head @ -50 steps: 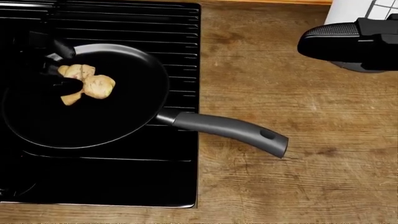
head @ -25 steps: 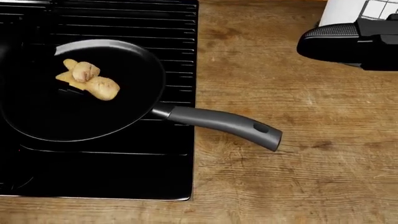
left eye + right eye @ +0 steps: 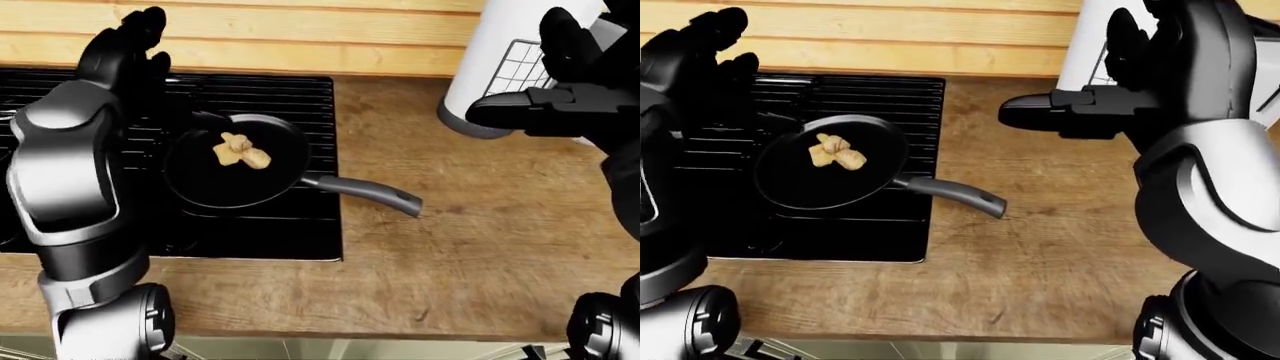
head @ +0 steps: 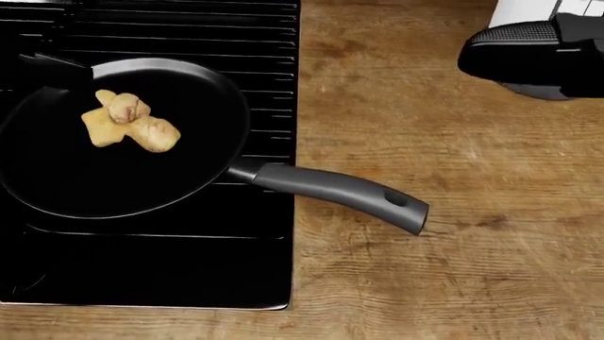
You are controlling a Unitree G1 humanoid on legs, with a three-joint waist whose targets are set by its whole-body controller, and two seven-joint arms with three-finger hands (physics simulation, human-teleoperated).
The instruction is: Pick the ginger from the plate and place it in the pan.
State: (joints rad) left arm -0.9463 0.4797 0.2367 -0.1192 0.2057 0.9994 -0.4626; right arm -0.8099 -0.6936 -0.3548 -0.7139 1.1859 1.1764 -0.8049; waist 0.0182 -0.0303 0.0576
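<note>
The knobbly tan ginger [image 4: 127,124] lies inside the black frying pan [image 4: 113,184], just behind its middle. The pan rests on the black stove [image 4: 141,269], its grey handle [image 4: 340,191] pointing right over the wooden counter. My left hand [image 3: 132,41] is raised above the stove's top left, fingers open and holding nothing, apart from the pan. My right hand [image 3: 1030,112] hovers flat and open over the counter at the upper right, well clear of the pan. No plate shows in any view.
A white cylinder [image 3: 490,67] with a wire rack beside it stands at the top right, behind my right hand. The wooden counter [image 4: 453,212] runs right of the stove. A wood-panelled wall closes the top of the eye views.
A second ago my left fingers were on the ginger in the pan. They let go and lifted away to the pan's back left rim; the ginger rolled a little and settled. The camera shifted slightly.
</note>
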